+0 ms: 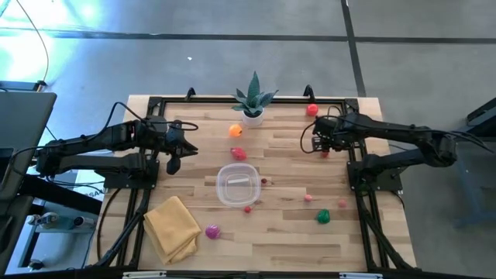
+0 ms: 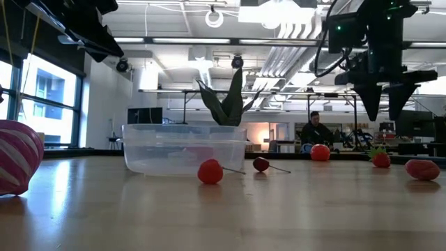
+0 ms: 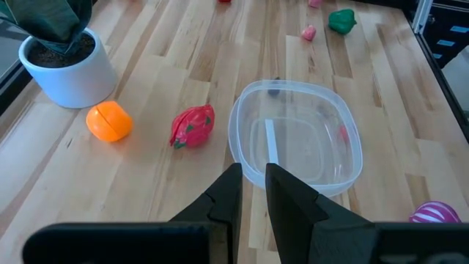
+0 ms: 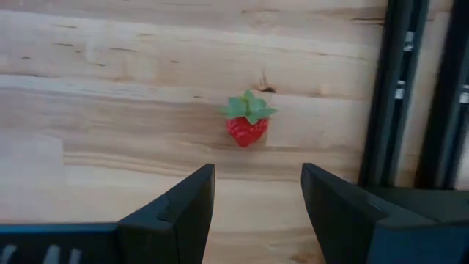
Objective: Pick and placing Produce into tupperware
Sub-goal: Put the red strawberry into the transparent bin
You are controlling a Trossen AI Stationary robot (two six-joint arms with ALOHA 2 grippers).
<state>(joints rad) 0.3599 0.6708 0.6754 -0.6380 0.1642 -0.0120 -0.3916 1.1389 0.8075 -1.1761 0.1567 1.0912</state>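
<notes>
The tupperware [image 1: 220,186] is a clear rounded-square container standing mid-table, also seen in the left wrist view as the tupperware [image 3: 236,139]. Produce lies scattered on the wood: an orange piece [image 1: 235,131], a red piece [image 1: 239,153], a strawberry [image 4: 248,125], a green piece [image 1: 323,217] and a magenta piece [image 1: 212,231]. My right gripper [image 1: 324,144] hangs open above the strawberry [image 2: 380,159], fingers pointing down and clear of it. My left gripper [image 1: 172,160] hovers left of the container, its fingers nearly together and holding nothing.
A spiky plant in a white pot [image 1: 253,108] stands at the far edge, and a folded yellow cloth [image 1: 172,226] lies near-left. Small red and pink pieces [image 1: 308,198] lie right of the container. Black frame rails [image 4: 396,88] run close beside the strawberry.
</notes>
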